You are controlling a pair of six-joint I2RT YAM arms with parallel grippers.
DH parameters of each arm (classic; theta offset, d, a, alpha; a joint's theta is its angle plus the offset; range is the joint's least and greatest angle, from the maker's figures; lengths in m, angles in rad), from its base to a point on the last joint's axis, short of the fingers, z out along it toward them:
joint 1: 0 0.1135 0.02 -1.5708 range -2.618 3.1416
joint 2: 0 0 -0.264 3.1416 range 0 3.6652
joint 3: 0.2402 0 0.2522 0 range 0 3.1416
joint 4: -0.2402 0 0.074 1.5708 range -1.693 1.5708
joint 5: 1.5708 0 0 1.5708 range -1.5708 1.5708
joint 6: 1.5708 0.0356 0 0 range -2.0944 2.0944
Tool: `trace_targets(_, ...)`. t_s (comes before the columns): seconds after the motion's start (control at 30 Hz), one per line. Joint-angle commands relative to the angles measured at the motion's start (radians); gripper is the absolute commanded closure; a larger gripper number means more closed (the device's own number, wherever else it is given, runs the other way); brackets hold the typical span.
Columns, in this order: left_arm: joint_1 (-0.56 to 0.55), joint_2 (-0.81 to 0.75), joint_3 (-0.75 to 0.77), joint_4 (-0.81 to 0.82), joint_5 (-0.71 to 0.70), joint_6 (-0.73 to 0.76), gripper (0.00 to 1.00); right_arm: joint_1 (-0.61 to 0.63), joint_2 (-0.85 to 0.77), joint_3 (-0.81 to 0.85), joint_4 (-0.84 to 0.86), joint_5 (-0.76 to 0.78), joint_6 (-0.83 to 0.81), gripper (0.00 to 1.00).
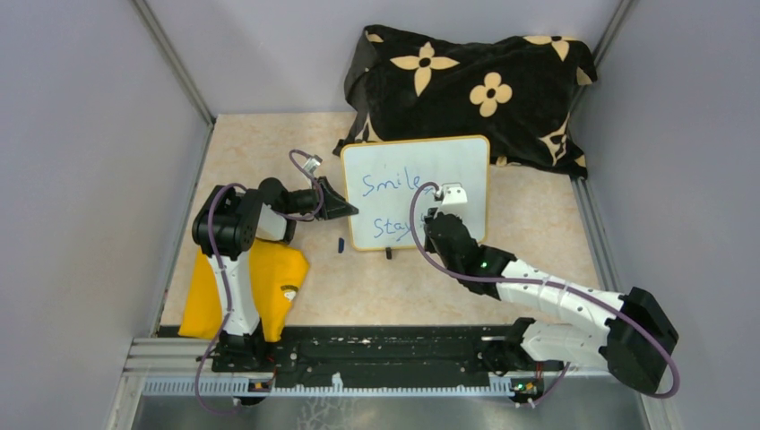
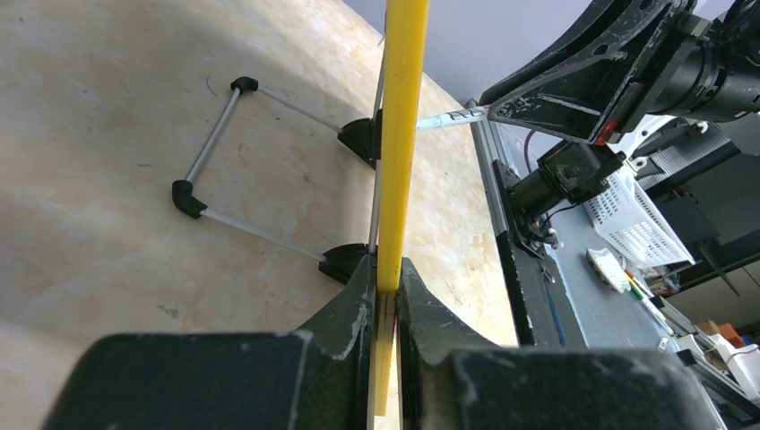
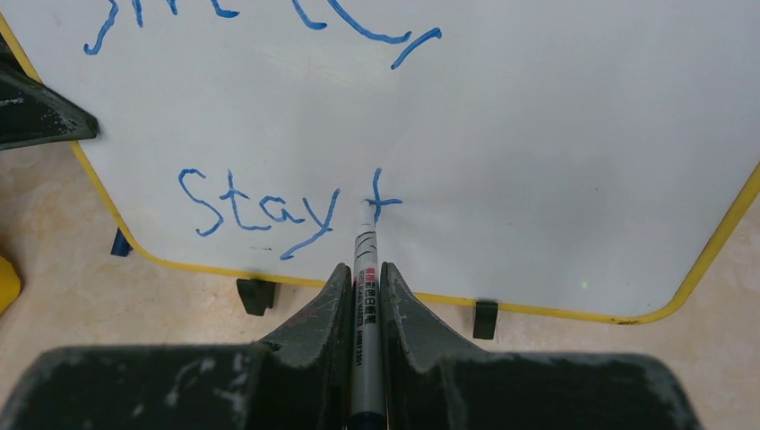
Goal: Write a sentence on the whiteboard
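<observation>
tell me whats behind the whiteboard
Behind the whiteboard lies a heaped black flowered cloth, and the left wrist view shows its wire stand resting on the table. The board covers the cloth's near edge, so whether they touch cannot be seen.

The whiteboard is white, yellow-rimmed, blue-lettered; the cloth is black with cream flowers.
</observation>
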Motion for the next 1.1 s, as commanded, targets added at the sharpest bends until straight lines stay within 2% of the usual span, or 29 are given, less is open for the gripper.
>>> trace_targets(0.0,-0.021,0.06,-0.008,0.136,0.004,0.016,1.0,-0.011,-0.009,0.018,0.004,0.029,0.007,1.0)
trace_targets(0.6,-0.021,0.061,-0.009,0.136,0.003,0.015,1.0,-0.019,-0.105,-0.037,-0.079,0.058,0.037,1.0)
trace_targets(0.8,-0.021,0.062,-0.009,0.136,0.003,0.016,1.0,-0.019,-0.17,-0.035,-0.043,0.027,0.01,1.0)
trace_targets(1.07,-0.021,0.061,-0.009,0.135,0.005,0.017,1.0,-0.019,-0.138,-0.003,-0.023,0.038,-0.014,1.0)
